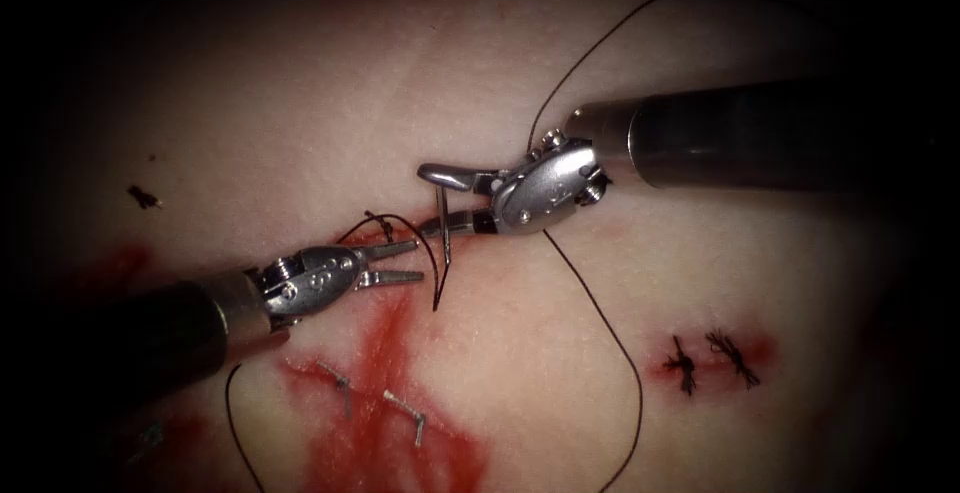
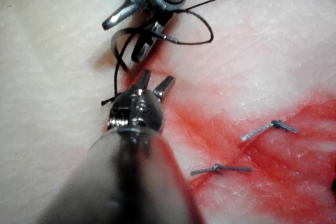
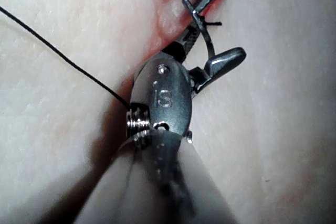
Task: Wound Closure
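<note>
The right tool (image 1: 447,199) is reaching in from the right edge of the tissue (image 1: 300,103), and its two jaws are standing wide apart. The needle (image 1: 441,243) is lying between those open jaws, crossing them almost upright, but neither jaw is clamping it. Its upper end is sitting up by the top jaw, and its lower end is pointing down toward the red-stained cut (image 1: 385,353). Whether the needle is touching the tissue I cannot tell.

The left tool (image 1: 405,263) is coming in from the lower left corner. Its jaws are slightly parted, and nothing is lying between them. Its tips are sitting just beside the needle, on the needle's left, and are not touching it.

The thread (image 1: 600,323) is looping out from behind the right tool, sweeping down across the tissue toward the bottom edge. Another length of it is arching up toward the top edge. A small loop of thread is curling between the two tools, close to the needle.

Red fluid (image 1: 400,443) is spreading over the tissue near the bottom edge, and two pale stitches (image 1: 410,413) are lying in it. Toward the right edge, two dark knots (image 1: 710,358) are sitting in a small red patch. A dark scrap of thread (image 1: 143,196) is lying near the left edge.

In the left wrist view, the left tool (image 2: 156,83) is showing the same narrow gap, with the right tool (image 2: 134,32) gaping beyond it.
</note>
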### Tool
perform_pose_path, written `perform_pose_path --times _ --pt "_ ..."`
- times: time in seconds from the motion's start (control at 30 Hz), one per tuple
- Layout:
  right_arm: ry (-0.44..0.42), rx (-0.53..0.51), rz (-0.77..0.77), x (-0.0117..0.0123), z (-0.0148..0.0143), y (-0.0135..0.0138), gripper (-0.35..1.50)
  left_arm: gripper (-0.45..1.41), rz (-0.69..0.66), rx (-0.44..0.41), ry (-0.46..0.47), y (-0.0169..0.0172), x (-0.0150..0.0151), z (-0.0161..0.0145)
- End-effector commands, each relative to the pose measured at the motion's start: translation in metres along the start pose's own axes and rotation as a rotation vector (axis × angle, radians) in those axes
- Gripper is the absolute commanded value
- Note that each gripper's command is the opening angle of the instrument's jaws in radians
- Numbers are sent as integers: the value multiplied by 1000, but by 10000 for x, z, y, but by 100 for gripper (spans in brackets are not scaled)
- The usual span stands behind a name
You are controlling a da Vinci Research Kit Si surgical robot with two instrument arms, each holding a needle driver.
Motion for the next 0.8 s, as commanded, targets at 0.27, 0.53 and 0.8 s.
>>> perform_pose_path --times 0.27,0.53,0.8 --pt "-8 28 -26 -16 3 -9 -35 19 1 0 -2 0 -2 9" --pt "-11 48 59 -25 1 -11 -35 15 -4 5 -3 3 1 14" --pt "-47 67 72 -27 -1 -18 -35 34 -1 23 -5 -1 4 32"
